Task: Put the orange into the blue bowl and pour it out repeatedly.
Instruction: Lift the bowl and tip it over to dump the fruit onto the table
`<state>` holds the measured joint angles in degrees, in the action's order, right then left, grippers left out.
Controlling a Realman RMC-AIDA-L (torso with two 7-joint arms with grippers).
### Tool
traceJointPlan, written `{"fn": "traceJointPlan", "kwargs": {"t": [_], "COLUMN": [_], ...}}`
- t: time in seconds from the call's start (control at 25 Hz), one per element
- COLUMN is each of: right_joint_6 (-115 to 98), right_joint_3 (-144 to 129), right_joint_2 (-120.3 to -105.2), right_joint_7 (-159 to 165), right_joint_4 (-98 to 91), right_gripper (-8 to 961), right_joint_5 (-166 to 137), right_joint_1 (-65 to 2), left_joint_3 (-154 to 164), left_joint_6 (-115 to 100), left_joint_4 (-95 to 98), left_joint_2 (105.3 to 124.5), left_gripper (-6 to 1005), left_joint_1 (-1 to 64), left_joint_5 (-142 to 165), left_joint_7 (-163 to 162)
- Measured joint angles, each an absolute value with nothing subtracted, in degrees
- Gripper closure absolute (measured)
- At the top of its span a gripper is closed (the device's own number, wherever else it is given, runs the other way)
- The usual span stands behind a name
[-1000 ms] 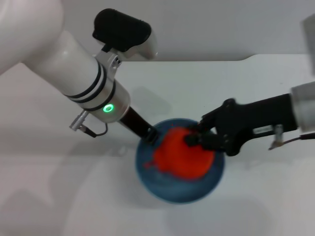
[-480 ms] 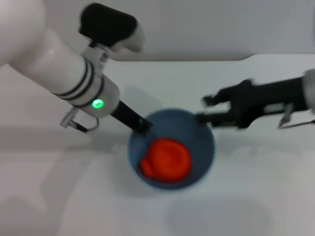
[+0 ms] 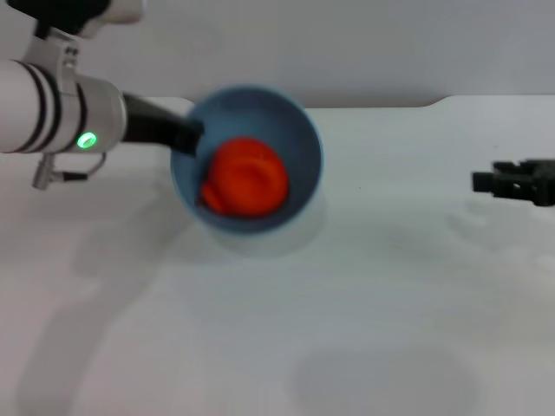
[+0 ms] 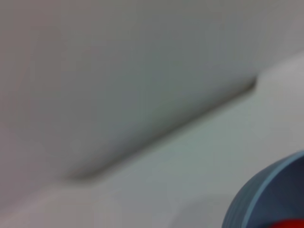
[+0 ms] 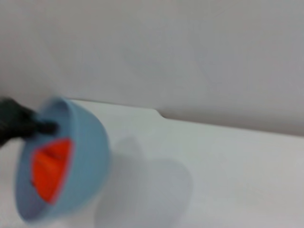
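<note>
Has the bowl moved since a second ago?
Yes. Held by the left end effector, the bowl with the orange has gone up and left, toward the table's far edge.

I see a plain white table (image 3: 364, 312) filling most of the head view, with soft grey shadows lying across it. Behind it stands a pale grey wall (image 3: 347, 43), and the table's far edge steps up near the right.
</note>
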<state>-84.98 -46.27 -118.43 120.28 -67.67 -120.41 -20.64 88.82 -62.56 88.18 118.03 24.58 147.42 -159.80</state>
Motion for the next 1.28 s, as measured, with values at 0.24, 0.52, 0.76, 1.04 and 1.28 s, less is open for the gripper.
{"fn": "traceJointPlan", "kwargs": {"t": [0.24, 0.52, 0.76, 1.04, 1.28], "right_joint_6": [-85.36, -86.58, -86.86, -87.0, -87.15], "right_joint_3": [-44.36, -44.32, -44.28, -44.45, -44.91], "right_joint_2": [-118.32, -118.3, -118.3, -118.29, -118.3], "right_joint_7": [124.38, 125.25, 125.28, 125.18, 124.73], "right_joint_4": [-66.84, -66.43, -66.37, -66.35, -66.28], "right_gripper": [475, 475, 475, 476, 475], "right_joint_5": [-128.29, -130.05, -130.1, -130.14, -130.14], "right_joint_1": [-20.72, -20.96, -20.96, -20.97, -21.83], "left_joint_3": [98.29, 113.75, 123.8, 134.32, 137.87], "left_joint_6": [-42.73, -17.57, 15.73, 43.15, 49.09], "left_joint_4": [95.41, 92.96, 80.53, 63.9, 62.78], "left_joint_2": [117.97, 118.29, 118.75, 119.05, 118.73], "left_gripper": [1000, 1000, 1001, 1000, 1001], "left_joint_1": [14.18, 8.05, 5.42, 9.79, 11.94], "left_joint_5": [151.21, 164.74, 165.45, 153.88, 141.08], "left_joint_7": [-153.38, -150.38, -131.12, -103.22, -99.27]}}
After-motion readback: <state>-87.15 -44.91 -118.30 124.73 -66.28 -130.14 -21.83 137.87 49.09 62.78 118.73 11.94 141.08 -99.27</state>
